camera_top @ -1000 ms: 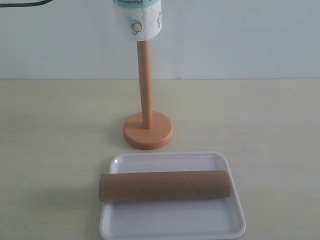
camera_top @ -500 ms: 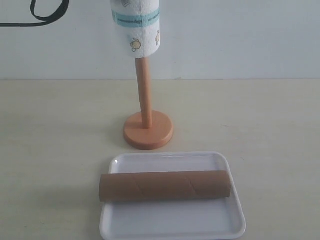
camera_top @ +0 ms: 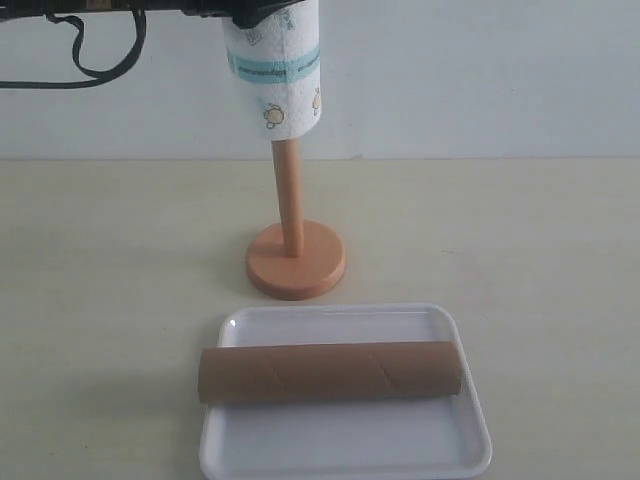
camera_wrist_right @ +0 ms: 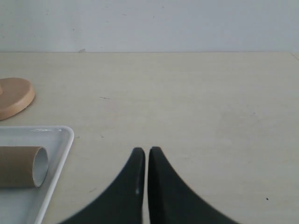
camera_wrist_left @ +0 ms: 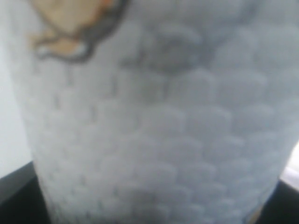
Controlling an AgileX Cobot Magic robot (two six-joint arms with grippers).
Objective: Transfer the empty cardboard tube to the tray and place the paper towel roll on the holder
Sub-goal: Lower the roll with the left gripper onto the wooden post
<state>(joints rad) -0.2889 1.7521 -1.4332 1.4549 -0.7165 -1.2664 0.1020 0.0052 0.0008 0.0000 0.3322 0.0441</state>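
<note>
The paper towel roll [camera_top: 275, 75], white with yellow pictures and a teal band, hangs upright over the top of the holder's pole [camera_top: 290, 195], well above the round base [camera_top: 296, 262]. My left gripper [camera_top: 252, 12] grips the roll's middle from the left. In the left wrist view the roll [camera_wrist_left: 154, 130] fills the picture. The empty cardboard tube [camera_top: 330, 372] lies crosswise in the white tray [camera_top: 340, 445]. My right gripper [camera_wrist_right: 146, 151] is shut and empty above the bare table, to the right of the tray [camera_wrist_right: 58, 140] and the tube's open end [camera_wrist_right: 39, 166].
A black cable [camera_top: 90, 72] loops down from the left arm at the upper left. The pale table [camera_top: 540, 260] runs back to a white wall. The holder's base [camera_wrist_right: 11, 95] shows beside the tray in the right wrist view.
The paper towel roll has come down along the pole. The left arm and its cable have dropped into view at the top.
</note>
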